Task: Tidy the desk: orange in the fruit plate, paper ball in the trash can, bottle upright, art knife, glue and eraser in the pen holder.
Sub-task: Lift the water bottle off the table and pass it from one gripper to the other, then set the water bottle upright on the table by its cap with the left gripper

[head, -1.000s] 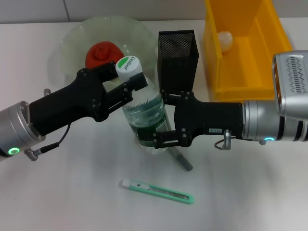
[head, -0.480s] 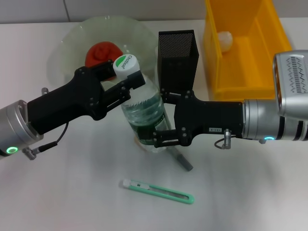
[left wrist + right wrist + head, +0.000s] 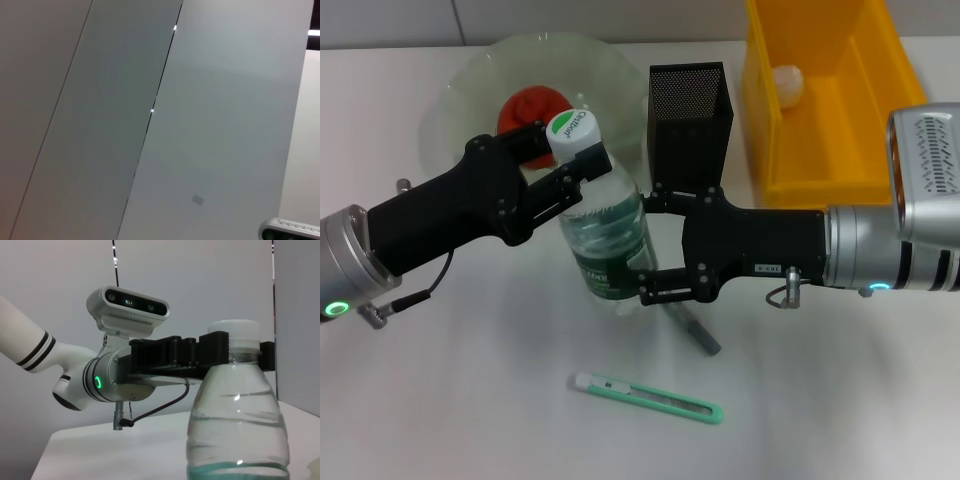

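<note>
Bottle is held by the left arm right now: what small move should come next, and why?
Probably keep moving the bottle left, away from the right tool. The left tool grips its neck under the cap, the right tool is open at its lower body, and in the head view it leans slightly.

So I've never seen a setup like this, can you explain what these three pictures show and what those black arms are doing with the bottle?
It is a two-armed robot tidying a desk. The main picture looks down from a camera on its head; the other two come from cameras on its wrists. The left claw grips the water bottle at its neck, and the right claw is open at its lower body. The right wrist view shows the bottle upright; the left wrist view shows only a wall. On the table lie a green art knife and a grey stick, partly hidden. Behind stand a black pen holder, a glass plate holding an orange, and a yellow bin with a paper ball.
</note>
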{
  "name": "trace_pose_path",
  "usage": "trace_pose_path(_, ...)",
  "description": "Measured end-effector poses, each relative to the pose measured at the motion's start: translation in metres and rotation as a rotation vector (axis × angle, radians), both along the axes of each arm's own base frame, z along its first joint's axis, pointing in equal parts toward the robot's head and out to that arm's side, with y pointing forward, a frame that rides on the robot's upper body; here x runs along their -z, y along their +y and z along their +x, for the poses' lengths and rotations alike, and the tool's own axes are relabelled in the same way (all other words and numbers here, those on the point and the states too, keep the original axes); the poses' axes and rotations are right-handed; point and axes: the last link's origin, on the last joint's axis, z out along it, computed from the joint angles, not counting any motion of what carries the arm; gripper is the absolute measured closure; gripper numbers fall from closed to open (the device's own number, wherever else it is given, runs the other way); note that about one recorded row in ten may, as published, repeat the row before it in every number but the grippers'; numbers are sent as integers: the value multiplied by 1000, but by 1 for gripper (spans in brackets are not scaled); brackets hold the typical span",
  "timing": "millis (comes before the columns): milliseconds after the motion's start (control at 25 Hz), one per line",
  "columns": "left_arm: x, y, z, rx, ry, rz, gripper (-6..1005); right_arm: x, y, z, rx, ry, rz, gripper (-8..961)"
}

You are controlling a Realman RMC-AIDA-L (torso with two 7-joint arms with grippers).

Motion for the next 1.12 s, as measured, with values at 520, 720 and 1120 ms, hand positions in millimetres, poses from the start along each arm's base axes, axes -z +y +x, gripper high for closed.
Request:
trace_pose_path(520,-8,0,-6,-6,22,32,543,-2,1,4,10,-5,17,125)
trace_pose_path(720,-14,1,-12,-19,36,61,542,-4,-1,9,19,-8,24,125)
trace_pose_path(1120,-24,3,-27,-71,74,150,539,-7,-8,23,53,-16,42,124)
